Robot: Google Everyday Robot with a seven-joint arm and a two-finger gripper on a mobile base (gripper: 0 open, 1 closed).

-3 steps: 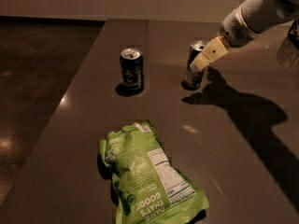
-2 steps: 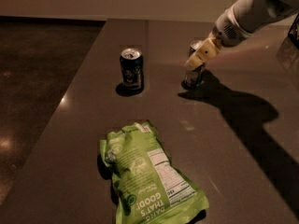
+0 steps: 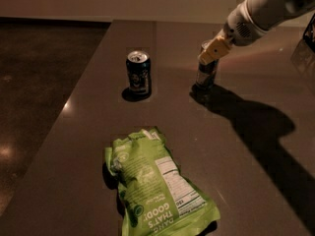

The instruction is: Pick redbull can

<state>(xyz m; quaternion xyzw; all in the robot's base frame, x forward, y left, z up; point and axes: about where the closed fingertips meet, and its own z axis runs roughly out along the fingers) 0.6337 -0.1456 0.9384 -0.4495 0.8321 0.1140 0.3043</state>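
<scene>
The redbull can stands upright on the dark grey tabletop, in the far right part of it, and its base rests flat on the surface. Only its lower body shows plainly (blue and silver, dim in this light); its upper part is covered by the gripper, which comes down on it at a slant from the upper right. The pale yellowish end of the gripper lies across the can's top and touches or overlaps it. Whether it actually clamps the can or only sits against it, I cannot tell from this angle. Behind the gripper the white arm runs up and out of the picture at the top right corner.

A broad dark shadow of the arm and can spreads from the can's foot across the table toward the lower right.

To the left of the redbull can, well apart from it, stands a shorter, wider dark can with a pale label and a silver lid, also upright. Nearer the camera a green snack bag lies flat, with its white nutrition panel facing up and its print upside down. Left of the table is a dark, glossy floor.
</scene>
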